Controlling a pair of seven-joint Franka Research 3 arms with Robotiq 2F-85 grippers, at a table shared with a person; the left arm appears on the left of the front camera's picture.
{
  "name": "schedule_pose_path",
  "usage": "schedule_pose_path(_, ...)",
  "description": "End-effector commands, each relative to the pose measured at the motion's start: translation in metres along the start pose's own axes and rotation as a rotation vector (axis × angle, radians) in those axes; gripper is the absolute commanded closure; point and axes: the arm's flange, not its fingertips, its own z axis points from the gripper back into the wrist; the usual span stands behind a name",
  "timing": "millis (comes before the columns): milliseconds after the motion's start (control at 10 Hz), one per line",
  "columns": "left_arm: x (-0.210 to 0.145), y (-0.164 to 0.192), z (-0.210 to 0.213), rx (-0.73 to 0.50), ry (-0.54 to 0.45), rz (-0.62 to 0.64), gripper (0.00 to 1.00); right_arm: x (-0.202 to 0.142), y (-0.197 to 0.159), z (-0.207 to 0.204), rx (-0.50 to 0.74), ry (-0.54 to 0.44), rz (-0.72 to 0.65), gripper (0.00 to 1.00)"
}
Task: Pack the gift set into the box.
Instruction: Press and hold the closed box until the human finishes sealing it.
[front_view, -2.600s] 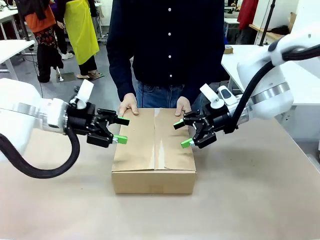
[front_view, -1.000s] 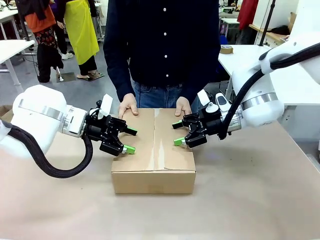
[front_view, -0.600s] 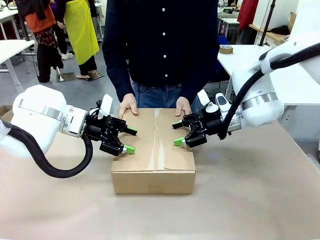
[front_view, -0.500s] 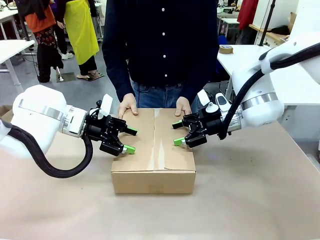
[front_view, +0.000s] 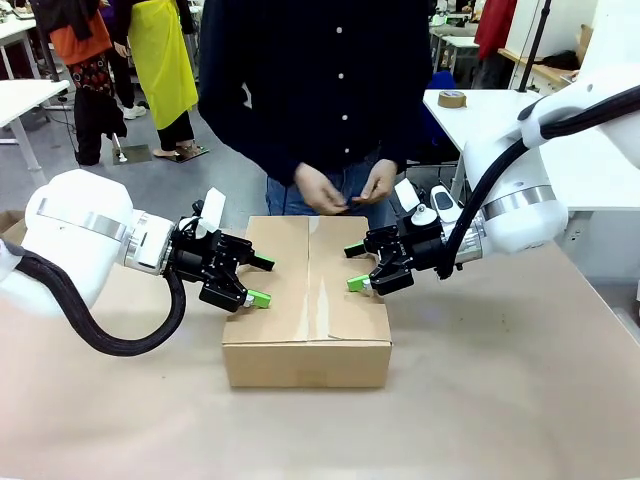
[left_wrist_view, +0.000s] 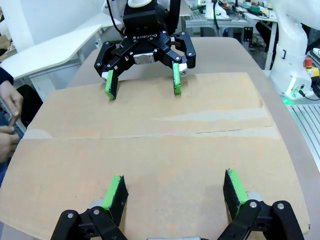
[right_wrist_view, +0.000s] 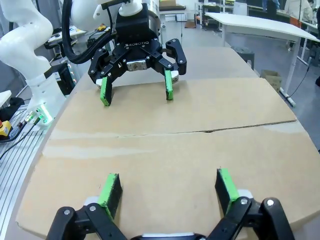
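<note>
Front view first: the large plain brown cardboard box (front_view: 308, 300) is sat on the brown-topped table (front_view: 500, 400), flaps folded flat, right between the two arms. The left gripper (front_view: 263, 281) is held at the box's left edge with its green pads spread apart, nothing between them. The right gripper (front_view: 353, 267) is held over the right side of the top, pads spread too. One hand of the person (front_view: 320, 190) and the other hand (front_view: 378, 183) are brought together above the far edge, clear of the cardboard.

Left wrist view: the spread fingers (left_wrist_view: 116, 192) are seen low over the box top, with the right gripper facing them across the seam.

Right wrist view: same deal mirrored, wide-apart fingers (right_wrist_view: 226, 184) over the cardboard. Contact can't be told.
</note>
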Motion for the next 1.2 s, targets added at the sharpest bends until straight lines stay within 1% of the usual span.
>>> schedule_pose_path(0, -0.0016, -0.0016, -0.0001, 0.002, 0.007, 0.002, 0.0, -0.001, 0.0014, -0.0023, 0.006, 0.01, 0.003, 0.0)
schedule_pose_path(1100, -0.0016, -0.0016, -0.0001, 0.002, 0.007, 0.002, 0.0, -0.001, 0.0014, -0.0023, 0.006, 0.01, 0.003, 0.0)
